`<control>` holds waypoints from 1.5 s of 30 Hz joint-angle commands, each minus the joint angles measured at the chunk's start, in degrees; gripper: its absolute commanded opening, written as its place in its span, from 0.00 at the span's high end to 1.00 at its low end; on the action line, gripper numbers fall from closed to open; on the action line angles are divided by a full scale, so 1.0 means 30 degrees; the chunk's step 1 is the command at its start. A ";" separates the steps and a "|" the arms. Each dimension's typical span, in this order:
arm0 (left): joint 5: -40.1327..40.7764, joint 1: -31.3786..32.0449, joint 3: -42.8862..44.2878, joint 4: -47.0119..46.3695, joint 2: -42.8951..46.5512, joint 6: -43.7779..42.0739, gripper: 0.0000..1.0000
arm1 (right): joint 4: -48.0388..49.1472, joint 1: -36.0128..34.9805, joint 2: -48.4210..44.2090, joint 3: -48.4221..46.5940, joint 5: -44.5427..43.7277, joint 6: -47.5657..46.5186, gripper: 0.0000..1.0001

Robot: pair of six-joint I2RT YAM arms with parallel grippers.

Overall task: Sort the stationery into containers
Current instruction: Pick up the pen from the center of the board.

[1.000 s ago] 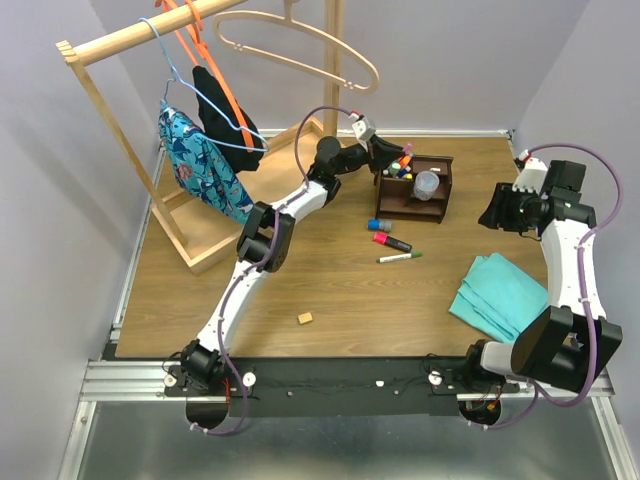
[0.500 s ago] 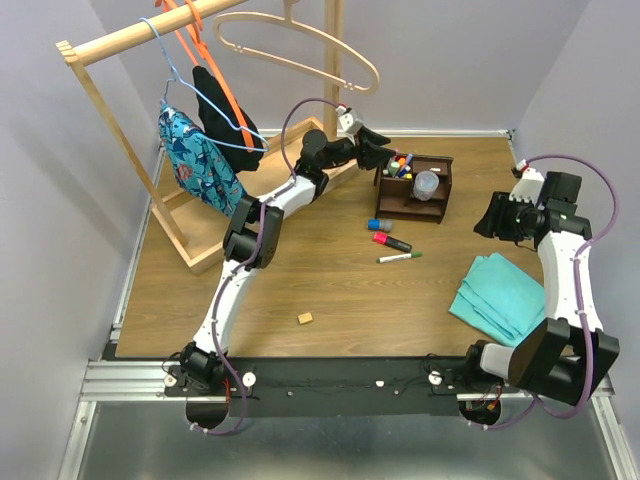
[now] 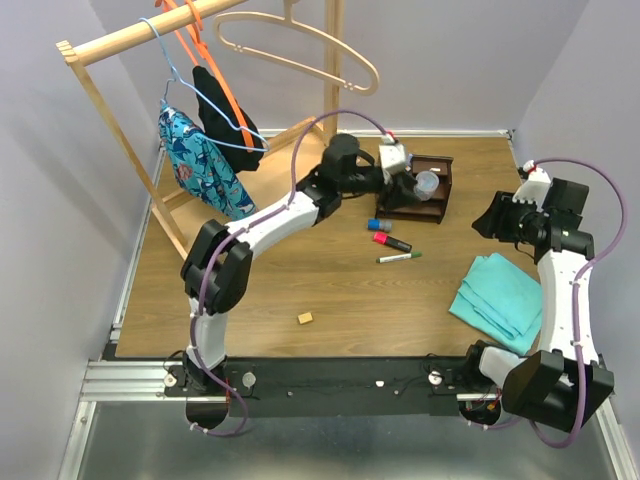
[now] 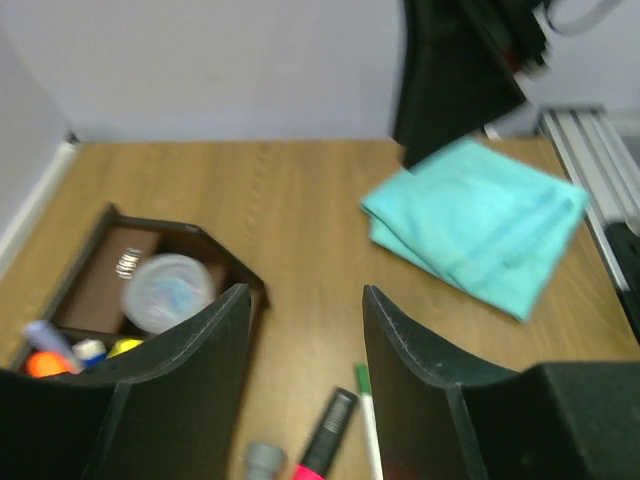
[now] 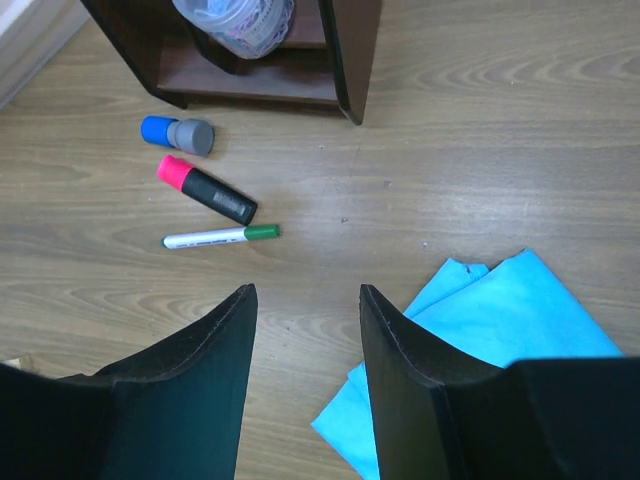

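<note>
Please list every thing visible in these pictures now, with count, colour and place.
organizer: one, dark brown, far side of table
cup: one, greyish, inside organizer
pens: several, coloured caps, inside organizer
short item: one, blue and grey, before organizer
highlighter: one, pink and black, beside short item
slim marker: one, white, green cap, beside highlighter
eraser cube: one, tan, near left
cloth: one, teal, right side
clothes rack: one, pale wood, far left
hangers: at least three, mixed colours, on rack
garments: two, blue patterned and black, hanging
left gripper: open, empty, over organizer
right gripper: open, empty, right side
</note>
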State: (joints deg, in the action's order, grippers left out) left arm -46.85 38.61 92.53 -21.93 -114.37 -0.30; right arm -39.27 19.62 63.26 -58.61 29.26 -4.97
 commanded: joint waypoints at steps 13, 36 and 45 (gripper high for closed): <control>0.6418 0.3770 0.4135 1.5865 -0.3887 -0.8338 0.49 | 0.0198 0.0170 -0.1108 0.0612 -0.0055 0.0427 0.47; 0.6330 0.3917 0.7241 1.5895 -0.7814 -0.7958 0.48 | -0.0211 0.0170 -0.1840 0.0992 -0.0494 0.0662 0.47; 0.6094 0.4092 0.7566 1.5983 -0.8489 -0.7460 0.53 | -0.0213 0.0170 -0.1753 0.0992 -0.0611 0.0427 0.47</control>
State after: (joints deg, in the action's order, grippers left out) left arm -27.79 50.35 115.04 25.19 -138.06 -23.51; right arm -39.16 19.62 58.67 -56.16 28.64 -3.07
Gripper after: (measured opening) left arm 0.475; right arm 0.534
